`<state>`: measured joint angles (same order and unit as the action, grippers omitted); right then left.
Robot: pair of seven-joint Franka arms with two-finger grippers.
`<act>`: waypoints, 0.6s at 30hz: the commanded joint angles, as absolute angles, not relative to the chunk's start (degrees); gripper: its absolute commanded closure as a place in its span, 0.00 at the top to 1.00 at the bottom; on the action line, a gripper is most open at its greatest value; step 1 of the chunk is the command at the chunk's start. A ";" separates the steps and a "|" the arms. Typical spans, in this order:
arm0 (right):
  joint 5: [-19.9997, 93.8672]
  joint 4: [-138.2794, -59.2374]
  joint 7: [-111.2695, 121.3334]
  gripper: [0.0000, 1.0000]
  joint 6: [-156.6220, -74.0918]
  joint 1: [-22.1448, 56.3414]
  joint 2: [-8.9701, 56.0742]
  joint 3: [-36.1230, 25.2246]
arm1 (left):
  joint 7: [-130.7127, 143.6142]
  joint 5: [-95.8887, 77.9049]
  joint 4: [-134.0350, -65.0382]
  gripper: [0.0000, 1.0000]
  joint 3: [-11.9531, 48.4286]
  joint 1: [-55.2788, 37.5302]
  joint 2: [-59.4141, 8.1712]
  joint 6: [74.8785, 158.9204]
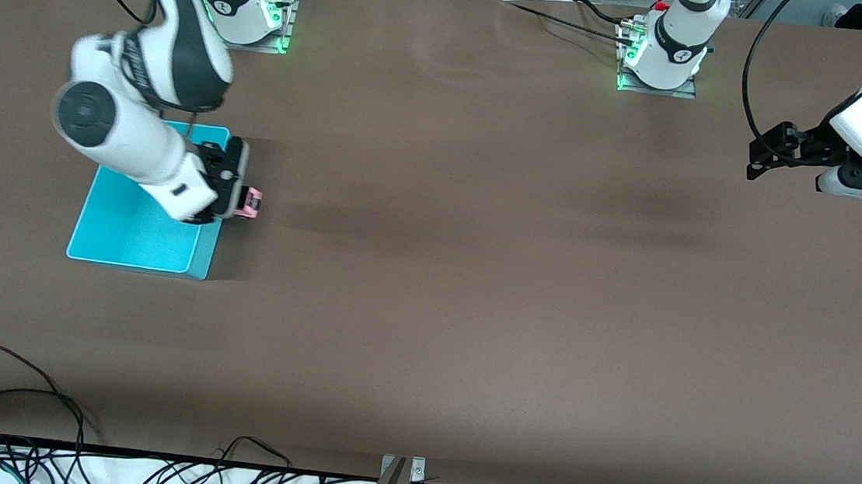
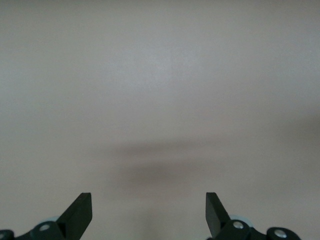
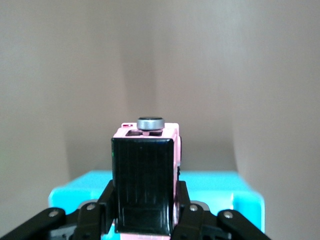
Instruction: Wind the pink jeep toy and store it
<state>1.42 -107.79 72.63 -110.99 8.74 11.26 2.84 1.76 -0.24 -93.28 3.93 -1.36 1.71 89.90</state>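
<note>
My right gripper [image 1: 245, 203] is shut on the pink jeep toy [image 1: 252, 203], held up over the table just beside the turquoise bin [image 1: 133, 235], on the bin's side toward the left arm's end. In the right wrist view the jeep [image 3: 144, 167] shows its black roof and a grey round spare wheel between the fingers [image 3: 106, 194] of the right gripper [image 3: 145, 196], with the bin's rim [image 3: 242, 197] underneath. My left gripper [image 1: 760, 157] waits at the left arm's end of the table. In its own view the left gripper [image 2: 148, 211] is open over bare table.
The brown table [image 1: 475, 277] spreads wide between the two arms. The bin holds nothing that I can see. Black cables [image 1: 32, 425] lie along the table edge nearest the front camera. The arm bases [image 1: 662, 52] stand at the table's back edge.
</note>
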 commanded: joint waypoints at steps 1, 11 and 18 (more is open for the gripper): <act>2.29 -108.10 74.79 0.15 -104.60 8.53 7.30 -1.49 | 2.20 -0.88 -92.55 1.00 4.13 -0.62 1.58 88.95; 2.55 -113.72 85.16 0.16 -105.81 8.35 6.59 -9.05 | 2.20 -0.97 -92.64 1.00 4.22 -0.53 1.67 87.28; 2.90 -123.38 93.51 0.16 -117.75 8.35 6.94 -12.13 | 2.20 -0.97 -92.55 1.00 4.13 -0.53 1.67 87.10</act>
<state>1.45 -115.72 87.64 -109.60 8.17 8.00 -10.44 1.81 -0.24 -93.28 3.88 -0.99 1.71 88.07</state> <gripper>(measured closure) 0.498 0.000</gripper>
